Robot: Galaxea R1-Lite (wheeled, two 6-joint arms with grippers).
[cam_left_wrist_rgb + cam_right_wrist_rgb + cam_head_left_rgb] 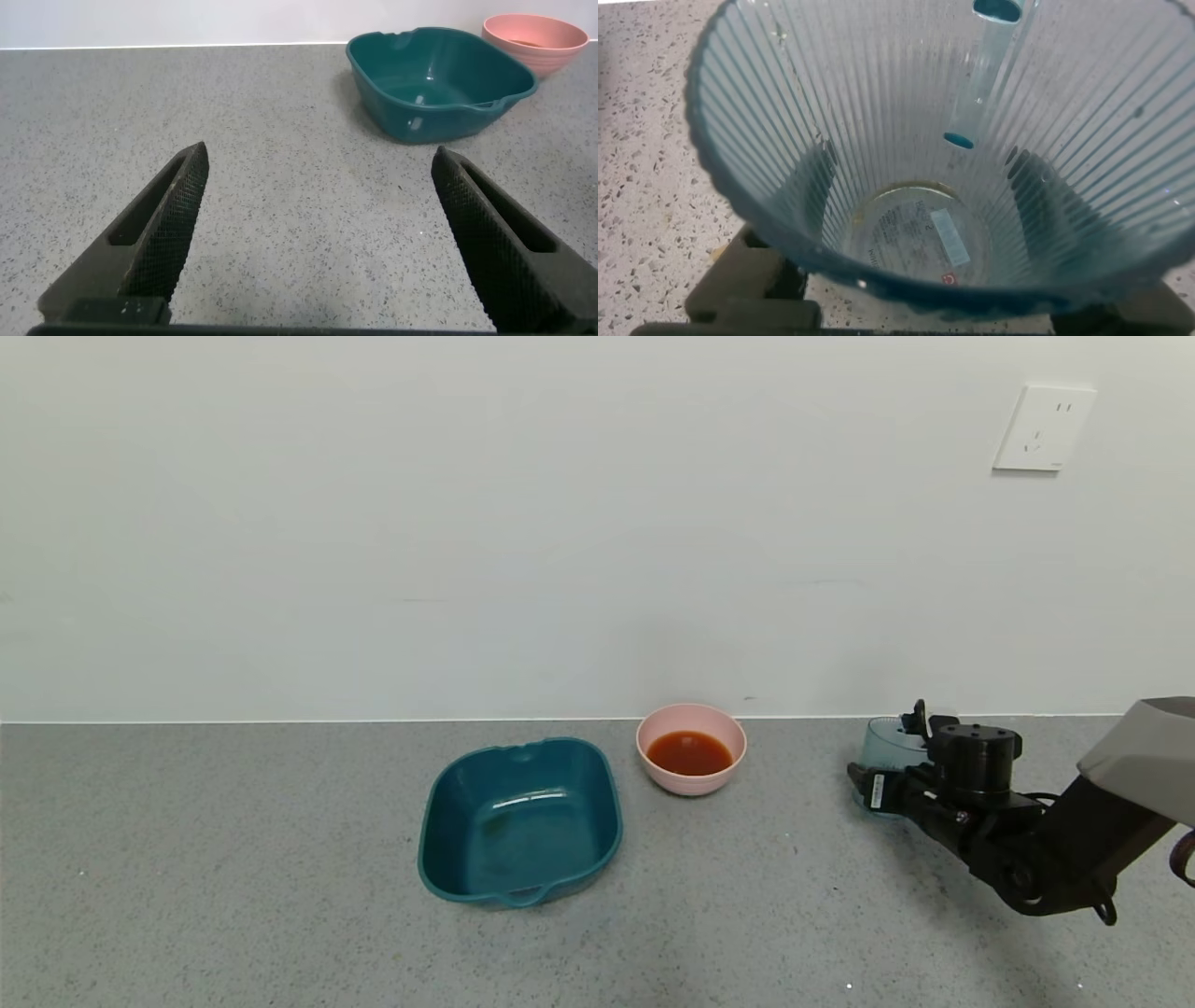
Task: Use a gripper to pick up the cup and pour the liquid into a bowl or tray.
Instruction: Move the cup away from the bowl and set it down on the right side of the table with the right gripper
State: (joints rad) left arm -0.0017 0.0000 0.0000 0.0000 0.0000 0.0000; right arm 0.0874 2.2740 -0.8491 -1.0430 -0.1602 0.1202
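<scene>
The translucent blue-grey cup (pixel 885 743) stands upright on the counter at the right and is empty inside; the right wrist view looks down into it (pixel 785 112). My right gripper (pixel 873 786) is open around the cup, with its fingers (pixel 818 182) showing dark through the ribbed wall on both sides. The red-orange liquid (pixel 689 752) lies in the pale-pink bowl (pixel 693 786), well to the left of the cup. The bowl also shows in the left wrist view (pixel 542 42). My left gripper (pixel 318 163) is open and empty over bare counter, out of the head view.
A dark-teal squarish tray (pixel 426 845) with handles stands empty to the left of the bowl and shows in the left wrist view (pixel 411 117). The grey speckled counter (pixel 233 859) meets a white wall at the back, with a socket (pixel 1044 427) at upper right.
</scene>
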